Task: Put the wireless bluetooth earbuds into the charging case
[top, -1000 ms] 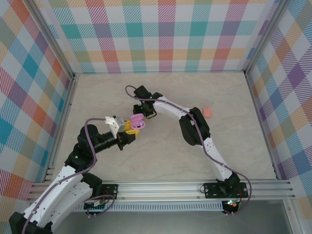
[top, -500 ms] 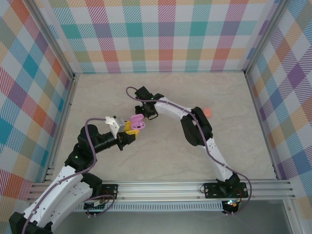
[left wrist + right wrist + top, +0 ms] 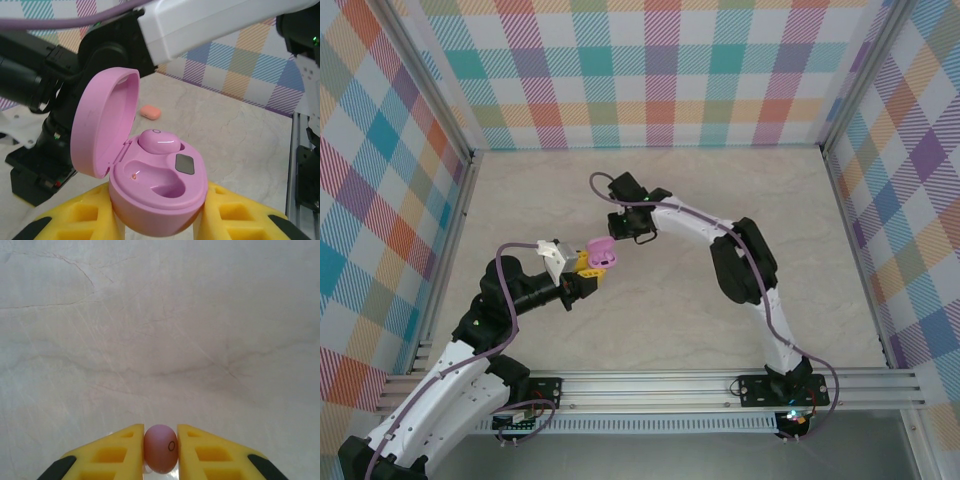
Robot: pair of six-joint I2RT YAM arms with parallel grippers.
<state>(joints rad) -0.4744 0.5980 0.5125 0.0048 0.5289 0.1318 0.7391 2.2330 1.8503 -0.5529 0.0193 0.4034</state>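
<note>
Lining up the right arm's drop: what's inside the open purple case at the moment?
One lilac earbud sits seated at the far side of the charging case; the near slot is empty. The inside of the lid is in view.

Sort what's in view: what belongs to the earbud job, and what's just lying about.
Job:
pink case, open, gripped in the left jaws
first earbud, seated in it
second earbud, pinched in the right jaws

Lying about:
small orange piece on the table, untouched; earbud or case, cannot tell
</note>
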